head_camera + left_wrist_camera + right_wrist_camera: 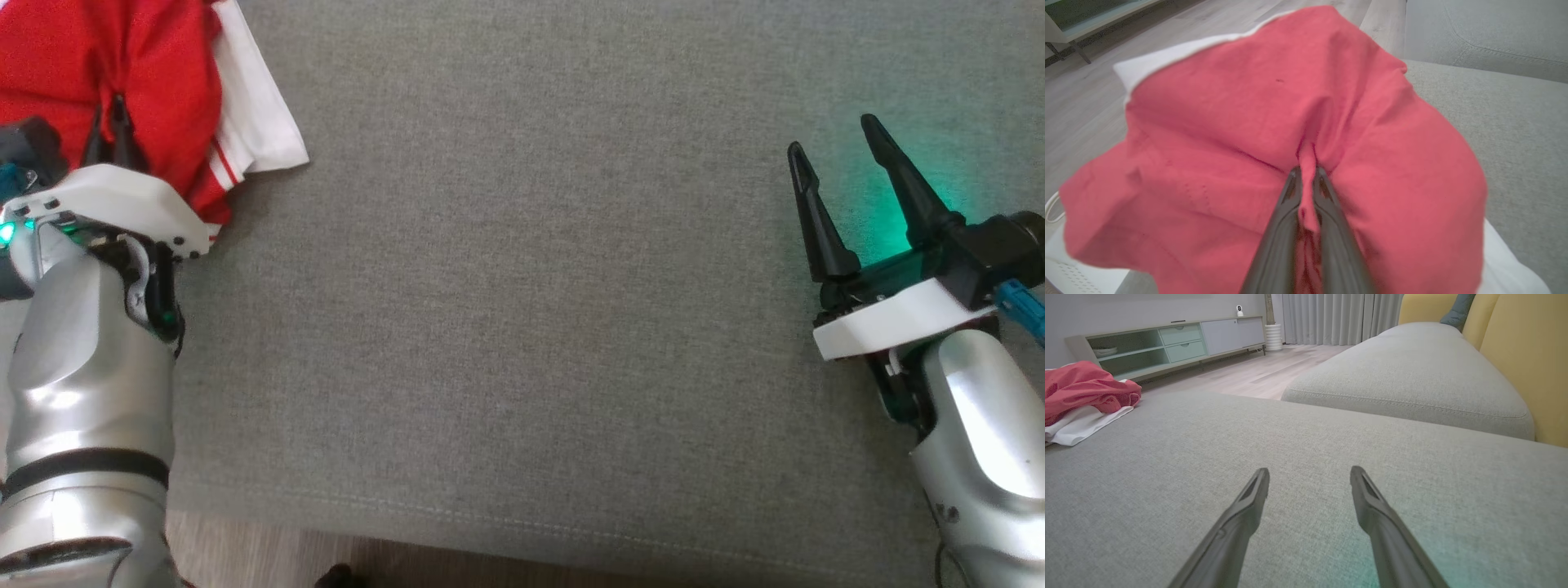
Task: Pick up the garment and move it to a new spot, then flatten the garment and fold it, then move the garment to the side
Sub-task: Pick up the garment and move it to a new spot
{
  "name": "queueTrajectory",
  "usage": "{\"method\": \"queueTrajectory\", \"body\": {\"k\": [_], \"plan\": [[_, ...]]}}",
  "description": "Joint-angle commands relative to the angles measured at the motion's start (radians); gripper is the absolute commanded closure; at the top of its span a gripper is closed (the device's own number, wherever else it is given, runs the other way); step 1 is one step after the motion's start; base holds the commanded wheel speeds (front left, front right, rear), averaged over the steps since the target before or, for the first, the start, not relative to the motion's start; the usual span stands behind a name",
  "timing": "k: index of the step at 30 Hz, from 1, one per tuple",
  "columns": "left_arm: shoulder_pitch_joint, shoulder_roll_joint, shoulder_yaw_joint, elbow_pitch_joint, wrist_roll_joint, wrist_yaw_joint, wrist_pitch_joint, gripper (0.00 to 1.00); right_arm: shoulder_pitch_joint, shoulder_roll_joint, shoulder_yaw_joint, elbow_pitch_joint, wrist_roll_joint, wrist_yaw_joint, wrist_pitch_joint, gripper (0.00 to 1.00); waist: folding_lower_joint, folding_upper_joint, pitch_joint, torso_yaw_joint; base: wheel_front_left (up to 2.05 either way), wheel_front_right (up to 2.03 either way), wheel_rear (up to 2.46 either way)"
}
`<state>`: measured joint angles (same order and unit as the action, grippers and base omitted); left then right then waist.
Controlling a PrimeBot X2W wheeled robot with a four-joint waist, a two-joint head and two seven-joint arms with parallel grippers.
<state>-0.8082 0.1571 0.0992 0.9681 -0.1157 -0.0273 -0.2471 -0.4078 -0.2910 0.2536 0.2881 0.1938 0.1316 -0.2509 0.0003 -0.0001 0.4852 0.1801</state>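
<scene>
- Floor (269,547) of pale wood shows as a strip at the bottom of the head view, just under the stitched front edge of the grey seat (531,286).
- Left gripper (110,106) is at the seat's left side, clamped on the garment (163,73). In the left wrist view the left gripper (1307,173) has its two dark fingers (1274,245) nearly together, with a thin ridge of red cloth pinched between them.
- The garment (1229,122) is red with white parts, and a white band with red stripes shows at its near edge in the head view. It lies bunched at the far left of the seat and runs off the top left corner of that view.
- Right gripper (833,135) is at the seat's right side, well apart from the garment. Its fingers are spread wide with nothing between them, and a green glow (882,220) falls on the fabric beside them.
- In the right wrist view the right gripper (1309,470) points across the bare seat (1290,437), with the garment (1081,386) heaped at the far left edge.
- Beyond the seat lies a second grey cushion (1412,371) with a yellow backrest (1515,355) on its right.
- Farthest off, across the floor (1257,373), a low cabinet (1175,341) stands along the wall beside grey curtains (1331,318).
</scene>
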Motion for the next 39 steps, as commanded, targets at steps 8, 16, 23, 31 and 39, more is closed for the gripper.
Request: {"method": "queueTrajectory", "body": {"k": [8,16,23,31,39], "plan": [[-0.048,0.081,-0.028,-0.077,0.041,-0.013,-0.014,1.0,0.006,0.05,0.012,-0.005,0.003,-0.001,-0.011,0.0,-0.0003,0.0001,-0.094,-0.028,0.0,0.0,0.0],[-0.097,0.096,-0.1,-0.244,0.084,-0.045,-0.014,1.0,0.017,0.125,0.021,0.021,0.0,-0.001,-0.011,0.0,-0.0003,0.0001,-0.183,-0.124,0.0,0.0,0.0],[-0.114,0.009,-0.171,-0.338,0.08,-0.063,-0.015,1.0,0.009,0.167,0.028,0.021,0.001,-0.001,-0.011,0.0,-0.0003,0.0001,-0.214,-0.266,0.0,0.0,0.0],[-0.045,-0.096,-0.256,-0.369,0.017,-0.074,-0.015,1.0,-0.006,0.195,0.038,0.041,0.004,-0.001,-0.011,0.0,-0.0003,0.0001,-0.22,-0.449,0.0,0.0,0.0],[0.041,-0.106,-0.474,-0.411,-0.136,-0.039,-0.015,1.0,-0.001,0.212,0.025,0.054,0.01,-0.001,-0.011,0.0,-0.0003,0.0001,-0.211,-0.545,0.0,0.0,0.0]]}}
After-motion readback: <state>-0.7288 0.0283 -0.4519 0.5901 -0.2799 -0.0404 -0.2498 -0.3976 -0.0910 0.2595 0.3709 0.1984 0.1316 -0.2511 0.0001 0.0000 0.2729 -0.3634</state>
